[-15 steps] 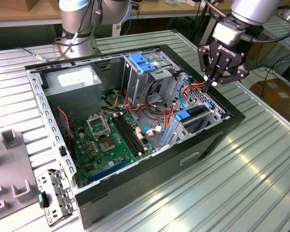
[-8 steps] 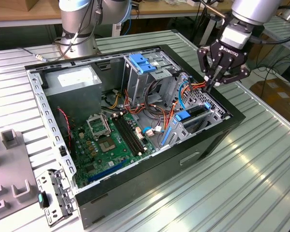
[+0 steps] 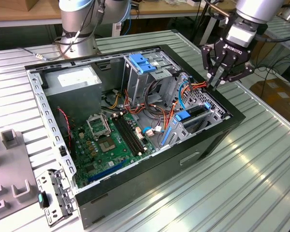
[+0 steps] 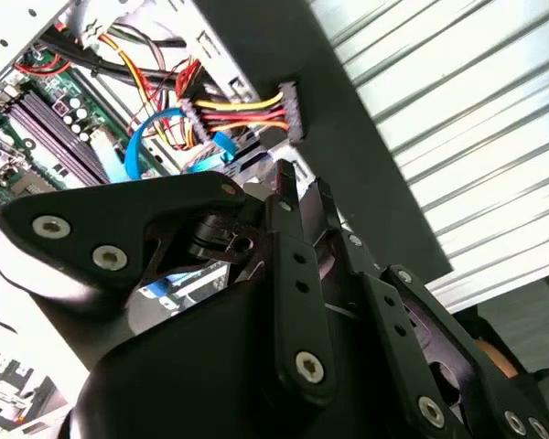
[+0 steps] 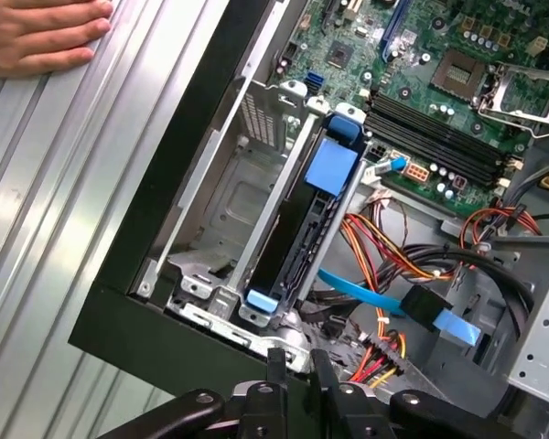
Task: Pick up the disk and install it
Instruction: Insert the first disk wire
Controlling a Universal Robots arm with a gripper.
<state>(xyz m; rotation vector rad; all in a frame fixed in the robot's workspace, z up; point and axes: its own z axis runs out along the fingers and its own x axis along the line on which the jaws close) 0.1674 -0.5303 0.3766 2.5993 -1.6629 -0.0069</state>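
We see the disk (image 5: 288, 242) standing on edge in a slot of the metal drive cage (image 5: 256, 119), its dark narrow side showing between blue plastic rails, a blue tab at each end.

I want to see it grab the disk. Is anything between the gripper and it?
Nothing solid that I can see. The gripper hangs over the case edge, the disk upright in its cage below; coloured wires lie just beside.

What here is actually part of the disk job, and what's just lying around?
Job: disk, on edge in the metal cage; gripper by that corner of the computer case.
Lying about: power-supply box; circuit board; coloured cables; a person's hand on the table.
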